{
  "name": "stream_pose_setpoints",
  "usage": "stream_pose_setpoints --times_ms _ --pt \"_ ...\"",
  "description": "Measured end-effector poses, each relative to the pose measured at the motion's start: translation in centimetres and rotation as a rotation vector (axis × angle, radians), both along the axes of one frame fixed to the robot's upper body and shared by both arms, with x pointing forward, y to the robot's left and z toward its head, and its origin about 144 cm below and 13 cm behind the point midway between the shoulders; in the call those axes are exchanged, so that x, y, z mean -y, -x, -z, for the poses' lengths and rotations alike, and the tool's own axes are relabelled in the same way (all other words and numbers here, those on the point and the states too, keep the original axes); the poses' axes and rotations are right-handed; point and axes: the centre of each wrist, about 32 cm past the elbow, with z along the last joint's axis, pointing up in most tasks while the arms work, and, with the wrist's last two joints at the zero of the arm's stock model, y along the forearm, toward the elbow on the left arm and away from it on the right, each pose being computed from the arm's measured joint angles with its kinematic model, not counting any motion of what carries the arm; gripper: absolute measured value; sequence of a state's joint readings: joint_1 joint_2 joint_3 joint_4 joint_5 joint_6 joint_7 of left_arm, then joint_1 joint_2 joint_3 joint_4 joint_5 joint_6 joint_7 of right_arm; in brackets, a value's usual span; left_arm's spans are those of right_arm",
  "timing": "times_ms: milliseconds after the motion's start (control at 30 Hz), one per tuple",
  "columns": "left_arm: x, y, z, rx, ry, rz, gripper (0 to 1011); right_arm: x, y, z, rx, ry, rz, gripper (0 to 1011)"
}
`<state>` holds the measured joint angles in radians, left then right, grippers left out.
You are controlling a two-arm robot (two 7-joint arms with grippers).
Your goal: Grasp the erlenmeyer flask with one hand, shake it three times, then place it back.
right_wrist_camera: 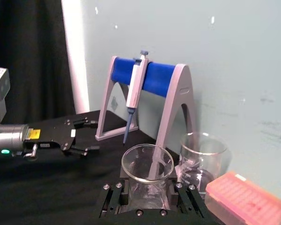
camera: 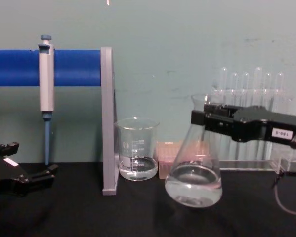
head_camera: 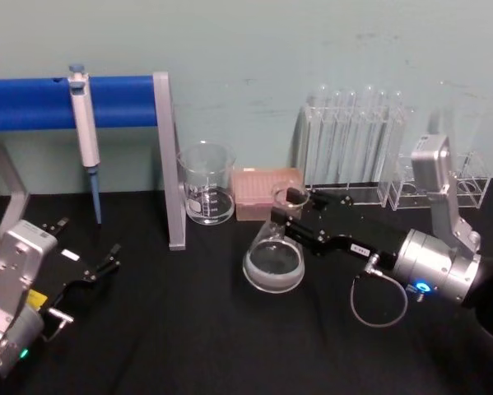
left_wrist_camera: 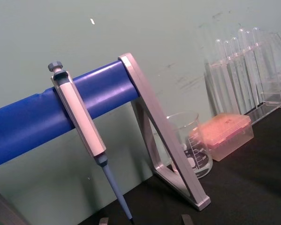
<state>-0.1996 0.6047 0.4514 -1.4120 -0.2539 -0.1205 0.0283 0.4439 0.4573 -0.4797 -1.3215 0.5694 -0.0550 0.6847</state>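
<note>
Left gripper (head_camera: 86,243): nearest item, low at the left over the counter (head_camera: 188,346); fingers spread apart, holding nothing; idle.
Pipette stand (head_camera: 168,156): grey frame, blue crossbar; one pipette (head_camera: 85,123) hanging tip-down from the bar.
Glass beaker (head_camera: 206,193): straight-walled, a little clear liquid; just right of the stand's upright.
Pink tip box (head_camera: 265,191): beside the beaker, towards the wall.
Erlenmeyer flask (head_camera: 272,262): in front of the tip box, right of the beaker; tilted, base seemingly lifted off the counter, though contact cannot be ruled out; shallow clear liquid within.
Right gripper (head_camera: 289,206): reaching in from the right; fingers closed on the flask's neck just under the flared rim.
Handling, as judged: thin glass, rigid, breakable, smooth and liable to slip; light, weight low in the wide base; the neck is the sound hold, the rim acting as a stop; firm pressure, not crushing.
Test-tube rack (head_camera: 353,152): clear, tall tubes; back right.
Surface: matt black counter; room: plain pale green wall (head_camera: 254,49) close behind.
</note>
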Motion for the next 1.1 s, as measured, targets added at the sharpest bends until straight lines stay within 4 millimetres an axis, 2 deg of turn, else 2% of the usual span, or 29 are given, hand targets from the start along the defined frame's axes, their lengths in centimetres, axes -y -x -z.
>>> stream_pose_setpoints --times_ms 367,1100 --pt "0.0 0.0 0.0 0.0 0.0 0.0 1001 0.3 0.7 -1.1 0.021 -0.015 0.028 453" --pt "0.0 0.0 0.0 0.0 0.0 0.0 1001 0.1 1.2 -1.2 0.036 -0.014 0.049 453"
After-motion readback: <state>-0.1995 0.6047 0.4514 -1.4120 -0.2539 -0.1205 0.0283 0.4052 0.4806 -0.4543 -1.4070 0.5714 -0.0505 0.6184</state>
